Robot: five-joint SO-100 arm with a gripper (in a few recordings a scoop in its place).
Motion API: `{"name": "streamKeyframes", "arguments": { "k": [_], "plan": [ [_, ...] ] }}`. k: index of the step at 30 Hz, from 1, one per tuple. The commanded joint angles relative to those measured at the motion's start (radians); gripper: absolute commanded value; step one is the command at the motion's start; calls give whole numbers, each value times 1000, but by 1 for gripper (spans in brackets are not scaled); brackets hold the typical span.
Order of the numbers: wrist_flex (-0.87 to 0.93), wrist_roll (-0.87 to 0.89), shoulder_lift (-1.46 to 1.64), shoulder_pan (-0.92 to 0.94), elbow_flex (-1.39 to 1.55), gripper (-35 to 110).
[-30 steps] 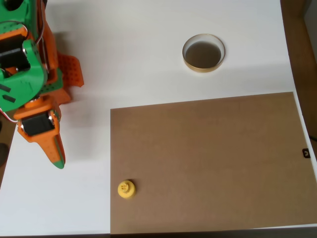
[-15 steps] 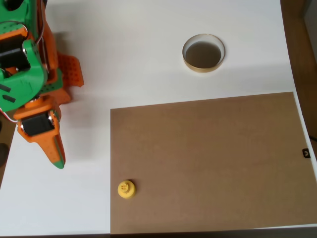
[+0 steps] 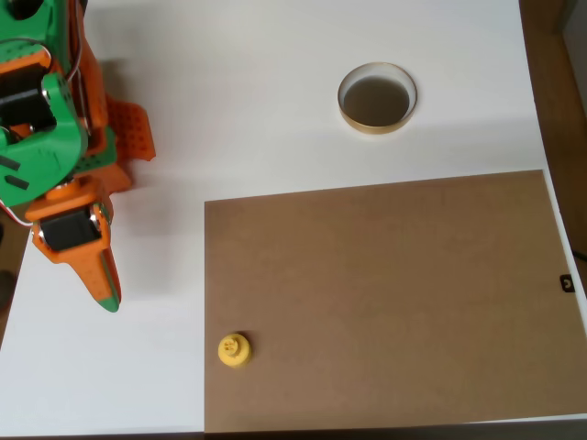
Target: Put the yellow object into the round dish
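At the bottom of the overhead view, one yellow object (image 3: 234, 350) stands on the left edge of the brown board (image 3: 385, 302), which lies on the white table (image 3: 229, 110). To its upper left, well apart, the orange gripper (image 3: 105, 291) with the green tip points downward over the table; its fingers look closed together and hold nothing. At the top, far from both, one round dish (image 3: 377, 98) stands on the table and seems empty. I count one arm, one board, one yellow piece and one dish. I think the small knob could slip from the fingers, or the piece could tip at the board's edge during the grasp.
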Motion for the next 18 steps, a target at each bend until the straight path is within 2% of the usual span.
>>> {"name": "streamKeyframes", "arguments": {
  "k": [1,18],
  "plan": [
    [-3,-6,23,6,-8,0],
    [-3,-6,23,6,-8,1]
  ]
}}
